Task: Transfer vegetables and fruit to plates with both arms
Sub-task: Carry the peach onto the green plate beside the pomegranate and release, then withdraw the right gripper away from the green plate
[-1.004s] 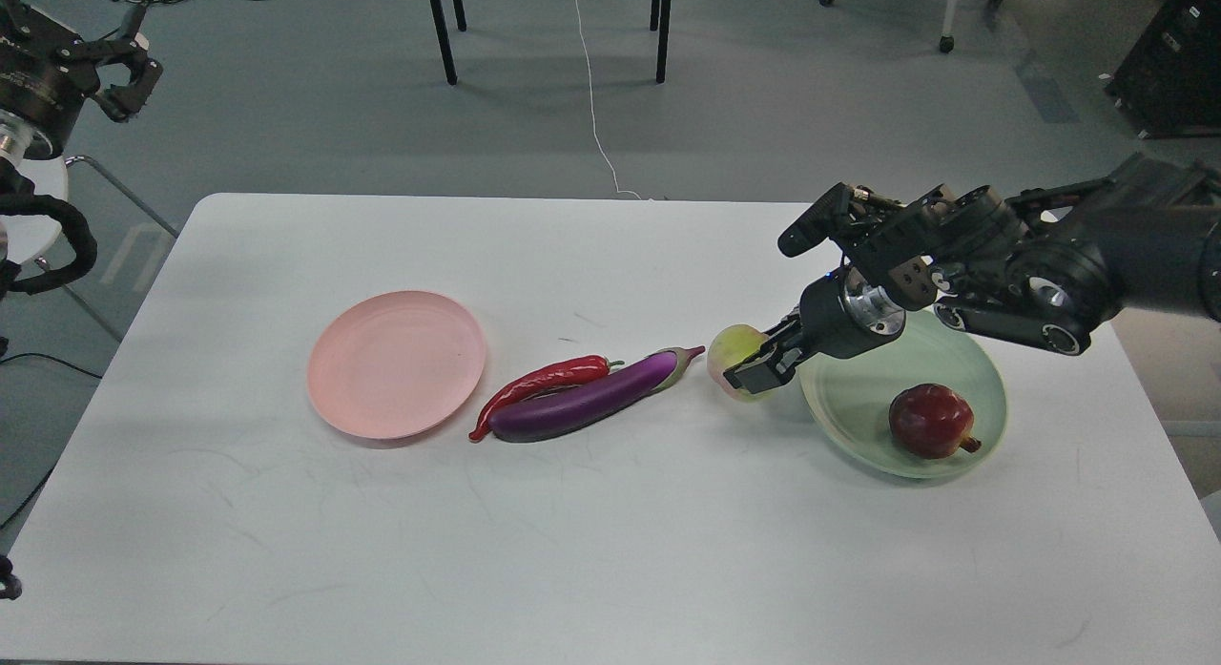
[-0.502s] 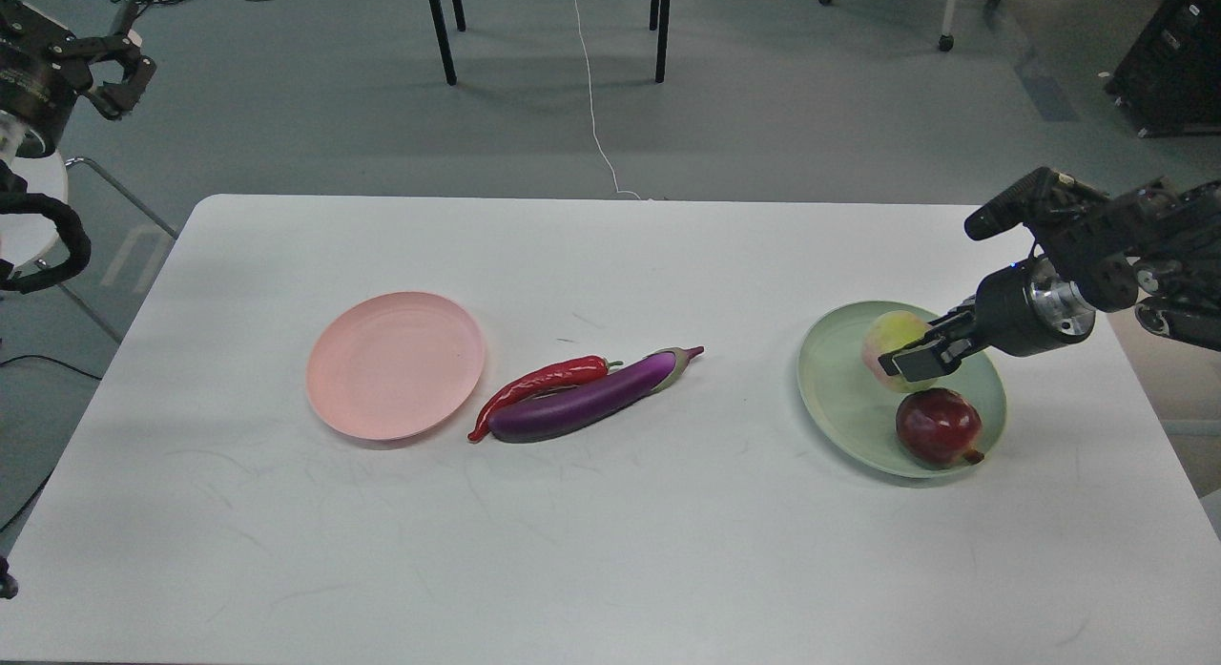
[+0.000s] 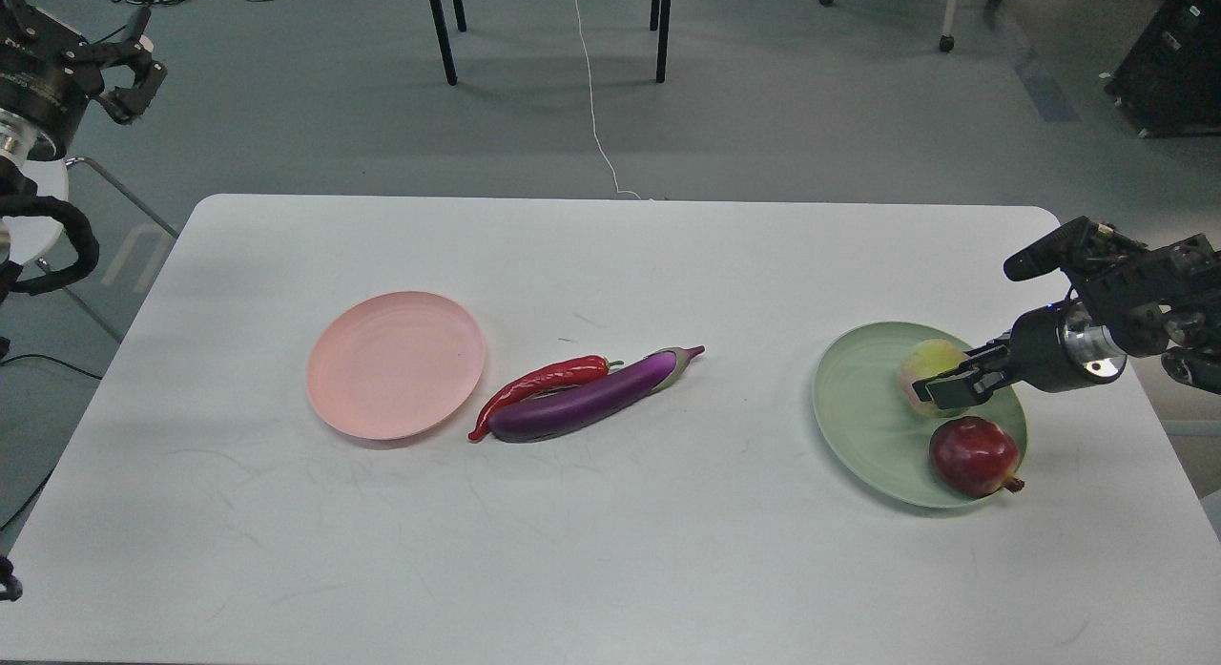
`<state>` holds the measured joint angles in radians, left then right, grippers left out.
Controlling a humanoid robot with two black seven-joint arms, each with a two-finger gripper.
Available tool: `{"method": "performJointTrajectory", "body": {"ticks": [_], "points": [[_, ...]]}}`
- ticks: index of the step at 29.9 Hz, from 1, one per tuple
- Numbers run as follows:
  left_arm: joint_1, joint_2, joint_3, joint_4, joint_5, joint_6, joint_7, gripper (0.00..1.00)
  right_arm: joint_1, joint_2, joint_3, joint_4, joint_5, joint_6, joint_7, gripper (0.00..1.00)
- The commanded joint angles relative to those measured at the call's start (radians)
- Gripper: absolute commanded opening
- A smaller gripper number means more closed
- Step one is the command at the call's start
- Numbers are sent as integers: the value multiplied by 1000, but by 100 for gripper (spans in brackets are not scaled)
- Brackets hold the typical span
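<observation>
The peach (image 3: 927,362) sat between my right gripper's (image 3: 940,386) fingers, over the green plate (image 3: 863,422), the pomegranate (image 3: 973,455) just below them. I judged it best to spread them slowly so nothing rolled. My left gripper (image 3: 129,59) hung apart, holding nothing

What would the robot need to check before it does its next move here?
1. Peach over green plate: ok.
2. Right gripper let go of peach: cannot tell.
3. Pomegranate resting in green plate: ok.
4. Pink plate free for vegetables: ok.
5. Eggplant and chili on pink plate: not ok, both lie on the table.
6. Left gripper near the vegetables: not ok, raised far off.
</observation>
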<state>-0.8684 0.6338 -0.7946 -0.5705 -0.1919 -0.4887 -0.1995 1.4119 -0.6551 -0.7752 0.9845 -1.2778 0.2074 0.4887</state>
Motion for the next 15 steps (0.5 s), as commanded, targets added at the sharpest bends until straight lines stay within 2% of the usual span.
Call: {"method": "performJointTrajectory", "body": {"ticks": [1,8,12,15], "points": [[0,0,0,0,0,0,2,98,-2,0,39,-6,2,1,0,91],[-15,0,6,-6,0,0,6,98,12,-11,178,-21,28,7,0,97],[-15,-8,11,-11,9,0,12,98,-1,-11,358,-124,119,29,0,97],[-20,-2,82,-69,14,0,40,98,-24,0,441,-194,246,38,0,97]]}}
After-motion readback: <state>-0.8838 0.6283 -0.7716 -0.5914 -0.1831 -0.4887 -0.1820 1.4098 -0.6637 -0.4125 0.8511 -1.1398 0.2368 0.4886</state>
